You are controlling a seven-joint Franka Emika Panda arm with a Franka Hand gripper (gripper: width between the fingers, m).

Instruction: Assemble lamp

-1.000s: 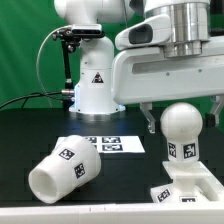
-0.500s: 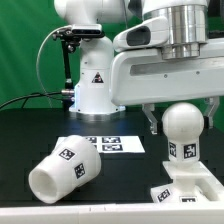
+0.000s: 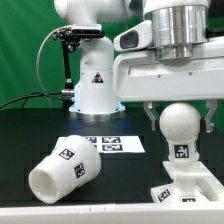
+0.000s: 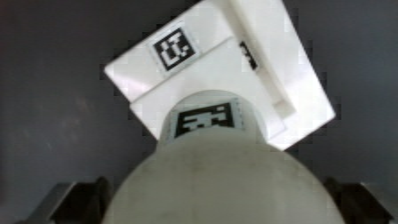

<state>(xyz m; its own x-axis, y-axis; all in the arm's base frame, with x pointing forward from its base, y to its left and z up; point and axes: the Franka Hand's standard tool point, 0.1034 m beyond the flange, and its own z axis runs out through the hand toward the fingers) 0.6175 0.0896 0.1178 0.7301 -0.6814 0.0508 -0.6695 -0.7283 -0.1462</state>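
Observation:
The bulb (image 3: 178, 122) stands upright on the blocky base (image 3: 187, 188) at the exterior view's right; its round head is on top and a tag shows on its stem. My gripper (image 3: 182, 120) is closed, with one finger on each side of the bulb's head. In the wrist view the bulb (image 4: 214, 165) fills the space between my dark fingers (image 4: 71, 200), with the base (image 4: 214, 55) beyond it. The gripper (image 4: 217, 208) holds the bulb. The tapered shade (image 3: 62, 170) lies on its side at the exterior view's left.
The marker board (image 3: 112, 145) lies flat on the black table between the shade and the base. The white robot pedestal (image 3: 95, 88) stands behind it, with a cable and a green backdrop further back.
My gripper has turned, and the bulb with it. My gripper has closed very slightly around the bulb's head. The bulb, base and shade stay in place.

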